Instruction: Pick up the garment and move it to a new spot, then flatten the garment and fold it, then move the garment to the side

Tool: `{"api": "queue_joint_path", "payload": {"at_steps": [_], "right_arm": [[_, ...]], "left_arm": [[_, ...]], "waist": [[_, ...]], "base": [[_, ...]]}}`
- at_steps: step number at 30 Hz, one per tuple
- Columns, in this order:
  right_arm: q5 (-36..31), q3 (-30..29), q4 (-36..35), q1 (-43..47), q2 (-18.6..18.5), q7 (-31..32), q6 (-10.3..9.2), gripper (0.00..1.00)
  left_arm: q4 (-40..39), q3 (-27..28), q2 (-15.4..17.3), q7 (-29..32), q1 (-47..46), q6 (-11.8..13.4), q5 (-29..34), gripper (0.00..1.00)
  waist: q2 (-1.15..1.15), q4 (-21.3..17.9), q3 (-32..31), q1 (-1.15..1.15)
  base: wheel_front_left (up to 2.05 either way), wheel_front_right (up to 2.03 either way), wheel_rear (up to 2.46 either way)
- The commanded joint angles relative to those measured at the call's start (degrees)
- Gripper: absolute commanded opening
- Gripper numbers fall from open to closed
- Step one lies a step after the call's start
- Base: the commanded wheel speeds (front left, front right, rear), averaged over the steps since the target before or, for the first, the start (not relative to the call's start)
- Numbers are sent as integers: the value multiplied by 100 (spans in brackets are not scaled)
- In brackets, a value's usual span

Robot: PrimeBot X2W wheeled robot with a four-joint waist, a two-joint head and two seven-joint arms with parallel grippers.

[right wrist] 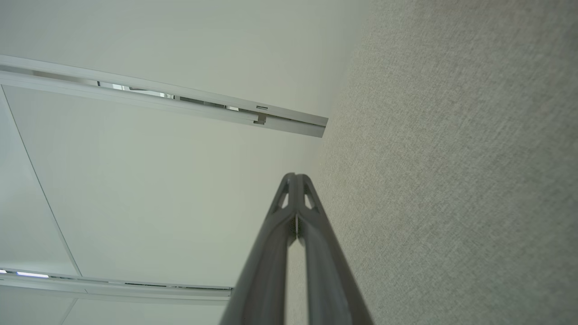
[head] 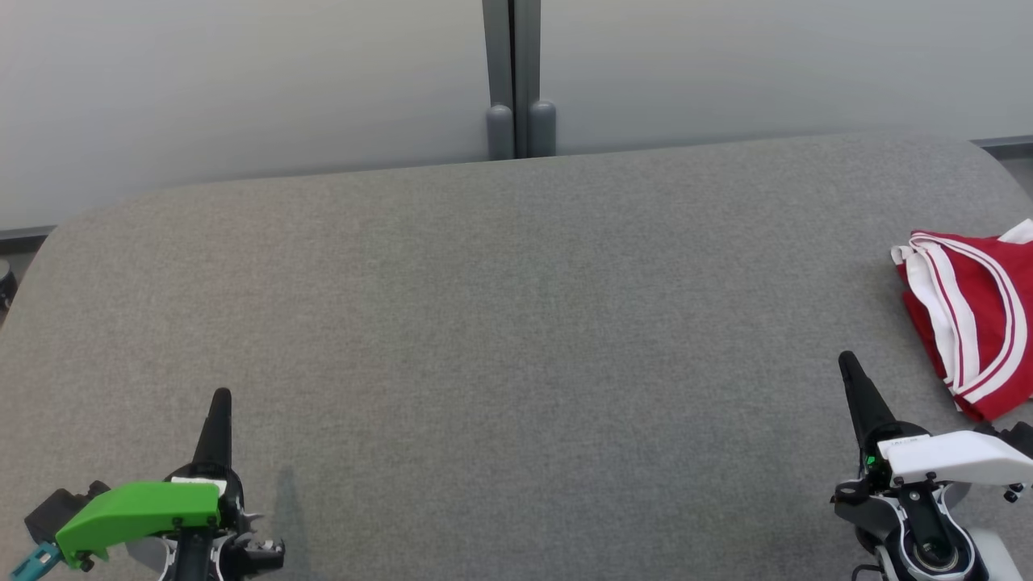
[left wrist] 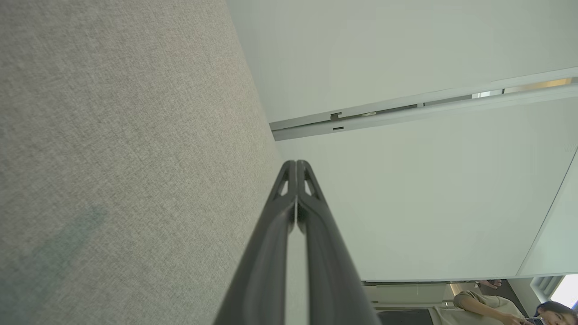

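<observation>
My left fingers (head: pixel 219 407) are pressed together, tips meeting on nothing, low over the near left of the grey worktop (head: pixel 500 307). My right fingers (head: pixel 852 373) are pressed together the same way, empty, at the near right. Just beyond them and to their right lies the garment (head: pixel 980 315), red with white stripes. It is gathered into a compact bundle at the worktop's right edge and partly cut off by the head view's border. That fits cloth waiting to be lifted, and equally cloth folded and set aside; I cannot settle which. Either way, I judge that care here means not snagging or dragging its layers. Its visible long axis runs away from me, far end leaning left, stripes following it; which end is waist or hem I cannot tell
</observation>
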Motion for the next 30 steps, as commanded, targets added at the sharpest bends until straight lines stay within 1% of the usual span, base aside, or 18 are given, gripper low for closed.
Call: {"api": "queue_joint_path", "payload": {"at_steps": [1, 26, 30], "right_arm": [[133, -17, -66, 36, -34, 47, -1, 0], [1131, -57, -186, 114, -44, 313, -2, 0], [1181, -60, -192, 119, -44, 329, -2, 0]], "left_arm": [[-38, 29, 44, 44, -120, -47, -119, 0], [-97, 147, 50, 302, -194, -96, -1091, 0], [-100, 153, 50, 333, -203, -92, -1134, 0]], "waist": [[0, 7, -2, 0], [0, 122, -37, 0], [0, 133, -40, 0]], "base": [[0, 0, 0], [0, 0, 0], [0, 0, 0]]}}
